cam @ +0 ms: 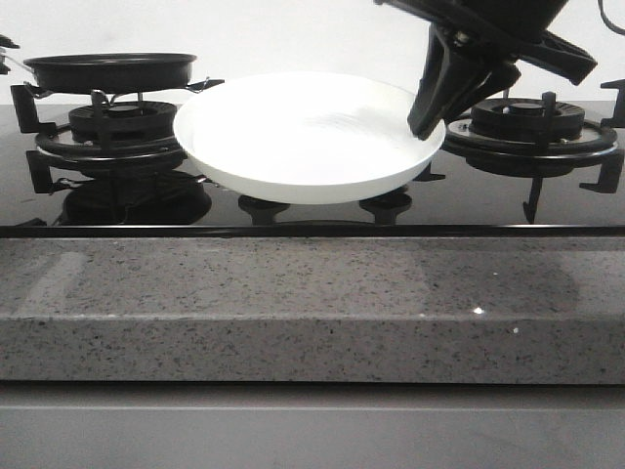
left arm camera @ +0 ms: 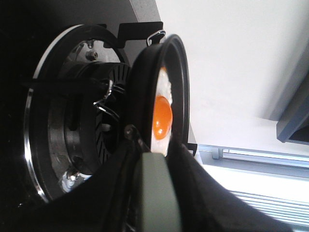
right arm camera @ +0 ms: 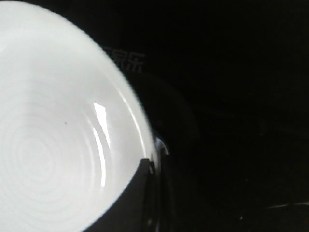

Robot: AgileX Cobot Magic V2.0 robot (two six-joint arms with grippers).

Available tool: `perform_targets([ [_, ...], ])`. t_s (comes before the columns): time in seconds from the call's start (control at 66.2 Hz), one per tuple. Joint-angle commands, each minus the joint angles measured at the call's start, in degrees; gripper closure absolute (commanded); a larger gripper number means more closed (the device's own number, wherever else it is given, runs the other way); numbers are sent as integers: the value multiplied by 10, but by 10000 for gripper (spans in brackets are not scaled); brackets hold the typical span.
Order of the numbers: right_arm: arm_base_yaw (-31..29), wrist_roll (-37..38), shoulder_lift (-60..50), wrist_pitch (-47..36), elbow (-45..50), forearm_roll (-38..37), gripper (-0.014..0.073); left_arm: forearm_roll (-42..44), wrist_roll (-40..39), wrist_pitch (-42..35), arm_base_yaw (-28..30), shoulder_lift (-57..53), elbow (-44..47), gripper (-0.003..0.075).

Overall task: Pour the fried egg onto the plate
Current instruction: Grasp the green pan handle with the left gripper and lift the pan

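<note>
We see the plate (cam: 308,137) filling the middle of the counter (cam: 312,303), raised over the glossy black hob between the two burners. The right hand (cam: 430,122) grips its right rim, blocking that side. At the back left corner, the frying pan (cam: 112,70) sits on the left burner grate (cam: 107,122), close beside the plate's left rim. Along the front edge, the grey stone strip lies open across its whole width.

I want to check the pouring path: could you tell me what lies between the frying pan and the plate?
In the front view, only the left burner's black grate lies between the frying pan and the plate; the plate's rim overhangs it.
</note>
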Motion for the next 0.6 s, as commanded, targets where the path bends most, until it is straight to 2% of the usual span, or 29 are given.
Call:
perform_targets([
  [0.0,-1,-8,-22,-22,-15,6,660,-82,11,62,2,-30,-17,642],
  [0.151,-1,-8,-22,-22,-15,6,660,-101,13,68,4,-33,-17,741],
  [0.377,-1,-8,-22,-22,-15,6,660,-101,15,68,4,-49,-17,741],
  [0.589,-1,-8,-22,-22,-15,6,660,-98,63,61,4,-94,-17,741],
])
